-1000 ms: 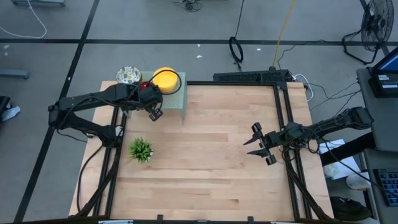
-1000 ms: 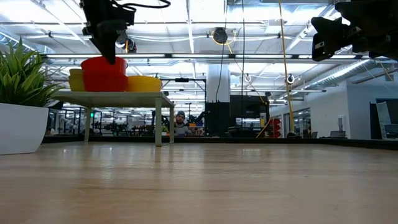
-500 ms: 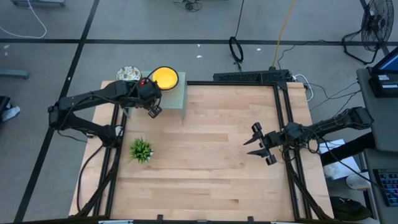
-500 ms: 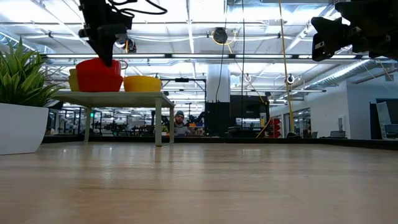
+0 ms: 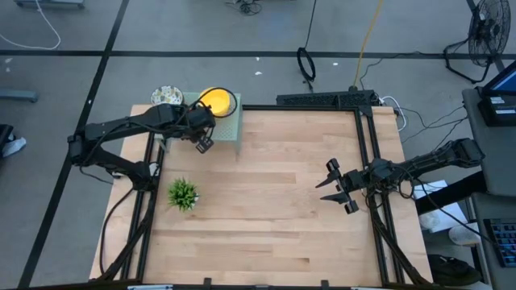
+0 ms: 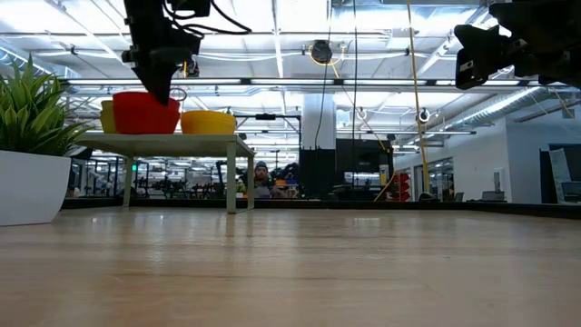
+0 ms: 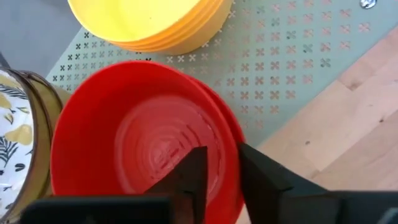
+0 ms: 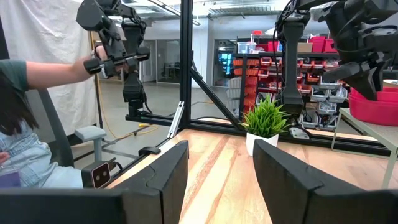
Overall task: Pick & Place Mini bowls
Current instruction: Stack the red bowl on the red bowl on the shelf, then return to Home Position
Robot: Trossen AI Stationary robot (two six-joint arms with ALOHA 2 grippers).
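Bowls in plain red, small, round and shallow, are nested on a pale green perforated rack at the far left corner of the wooden bench, beside a stack of yellow bowls. The thin rim is straddled by the left end effector, fingers slightly parted, one inside and one outside. Light, rigid, smooth plastic is judged likely; the rim is the natural hold. The right end effector hangs partly open and empty, well apart.

1. Red mini bowls: a nested stack, upright, on the pale green rack at the table's far left corner.
2. Yellow mini bowls: a stack just beside the red one.
3. White patterned bowl: just beside the red stack.
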